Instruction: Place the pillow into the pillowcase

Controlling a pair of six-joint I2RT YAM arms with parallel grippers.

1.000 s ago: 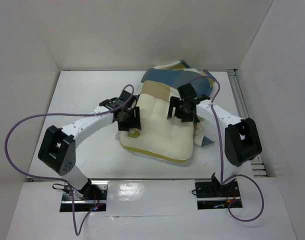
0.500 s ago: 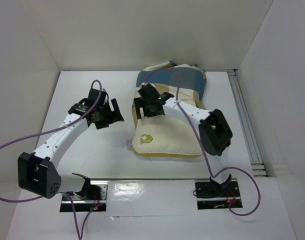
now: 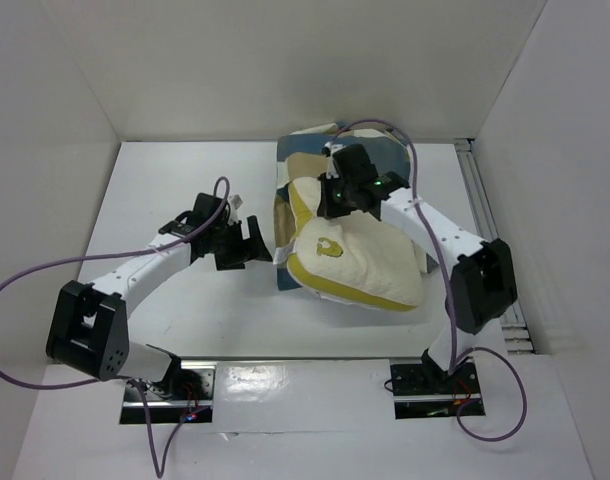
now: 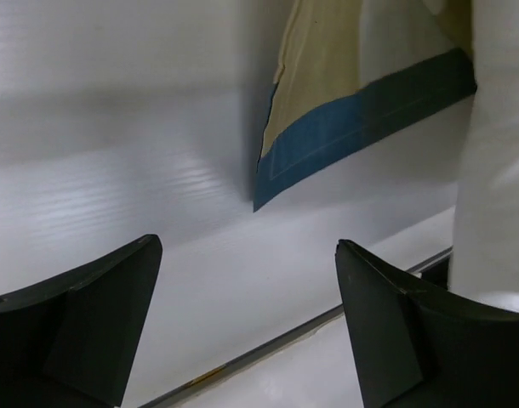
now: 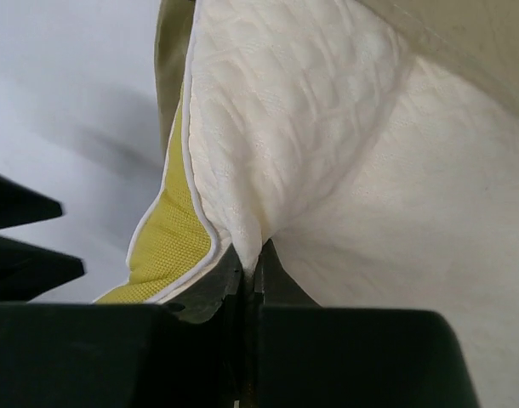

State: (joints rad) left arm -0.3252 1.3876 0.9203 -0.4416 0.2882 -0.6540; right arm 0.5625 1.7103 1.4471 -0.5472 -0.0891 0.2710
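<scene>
The cream pillow with its yellow edge band and small yellow logo lies right of centre, its far left corner lifted. My right gripper is shut on a pinch of the pillow's cream fabric beside the yellow band. The blue, tan and cream checked pillowcase is bunched behind and under the pillow. Its blue-edged corner hangs in the left wrist view. My left gripper stands open and empty just left of the pillow, over bare table.
White walls close in the table on the left, back and right. A metal rail runs along the right side. Purple cables loop from both arms.
My right gripper closed on the pillow's left corner and raised it, shifting the pillow right. My left arm swung nearer the pillow, its jaws wide.
</scene>
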